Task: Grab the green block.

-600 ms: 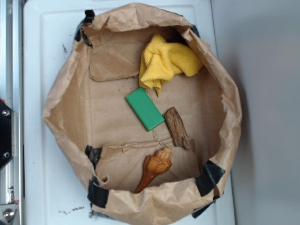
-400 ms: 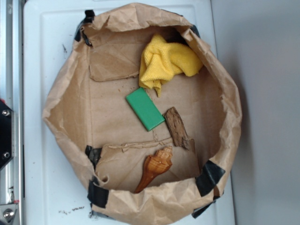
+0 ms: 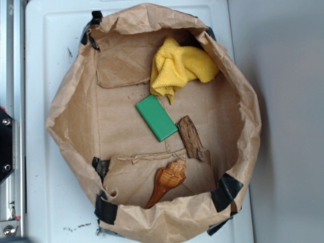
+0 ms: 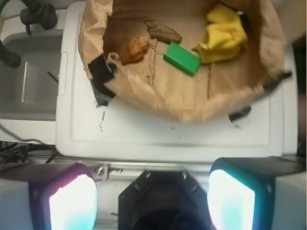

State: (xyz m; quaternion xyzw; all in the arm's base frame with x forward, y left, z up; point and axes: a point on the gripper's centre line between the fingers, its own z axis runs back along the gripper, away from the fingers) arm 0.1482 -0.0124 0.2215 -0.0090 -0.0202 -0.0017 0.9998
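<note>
The green block point(image 3: 156, 117) lies flat and slanted on the floor of an open brown paper bag point(image 3: 61, 116), between a yellow cloth and a piece of bark. In the wrist view the green block point(image 4: 182, 58) sits far ahead, inside the bag. My gripper point(image 4: 152, 184) stands open at the near edge of that view, outside the bag and well short of it. Its two lit pads point(image 4: 72, 203) are wide apart with nothing between them. The gripper does not show in the exterior view.
A yellow cloth point(image 3: 179, 66) is bunched against the bag's far wall. Brown bark point(image 3: 191, 137) lies right beside the block, and a brown shell point(image 3: 167, 181) rests near the bag's front. The bag sits on a white lid point(image 3: 45, 50). A grey sink lies left in the wrist view.
The block, cloth, bark and shell have not moved. Only a faint dark shape has crept in at the bottom left corner of the exterior view.
</note>
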